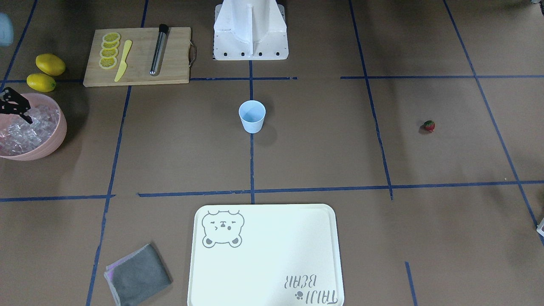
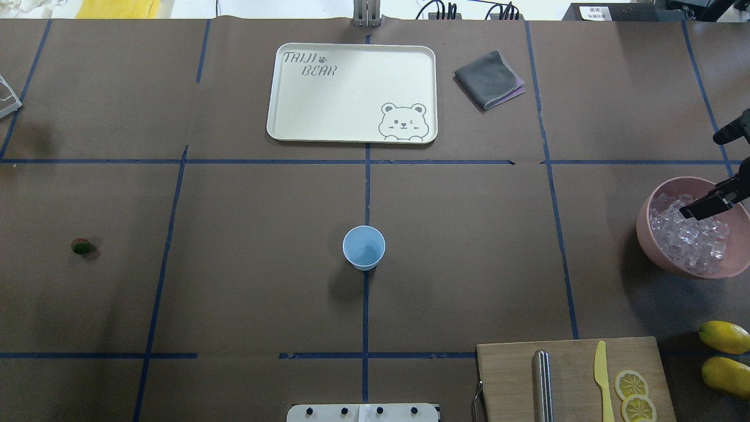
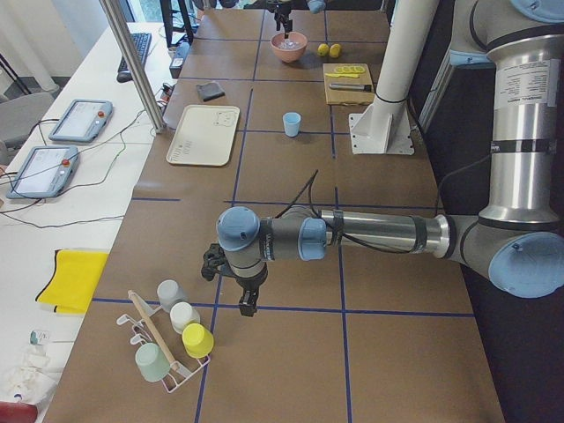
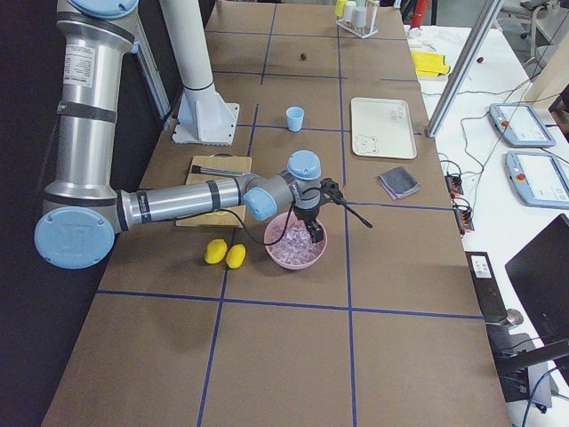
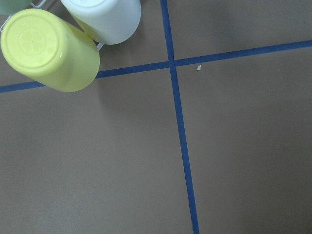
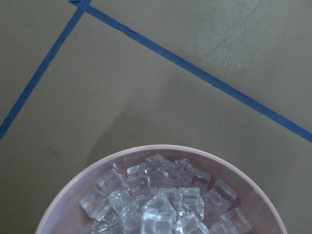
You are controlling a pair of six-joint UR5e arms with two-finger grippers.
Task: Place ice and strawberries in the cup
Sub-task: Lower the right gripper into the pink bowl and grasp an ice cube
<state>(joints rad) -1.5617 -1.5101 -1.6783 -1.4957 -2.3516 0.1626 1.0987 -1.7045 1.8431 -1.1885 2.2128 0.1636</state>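
Note:
The light blue cup (image 2: 364, 247) stands upright at the table's middle, and shows in the front view (image 1: 252, 117). The ice (image 2: 688, 237) is heaped in a pink bowl (image 2: 662, 258) at the right edge, and fills the bottom of the right wrist view (image 6: 161, 204). My right gripper (image 2: 718, 170) is open wide. One finger (image 2: 706, 205) hangs just over the ice and the other is past the bowl's far rim. The strawberry (image 2: 81, 246) lies alone at the far left. My left gripper (image 3: 245, 307) points down near a cup rack, far from the strawberry; it is open wide.
A cutting board (image 2: 568, 381) with lemon slices, a yellow knife and a metal tube lies near the base. Two lemons (image 2: 723, 354) lie beside it. A white tray (image 2: 351, 94) and a grey cloth (image 2: 487, 79) are at the far side. A rack with cups (image 3: 176, 339) stands by the left gripper.

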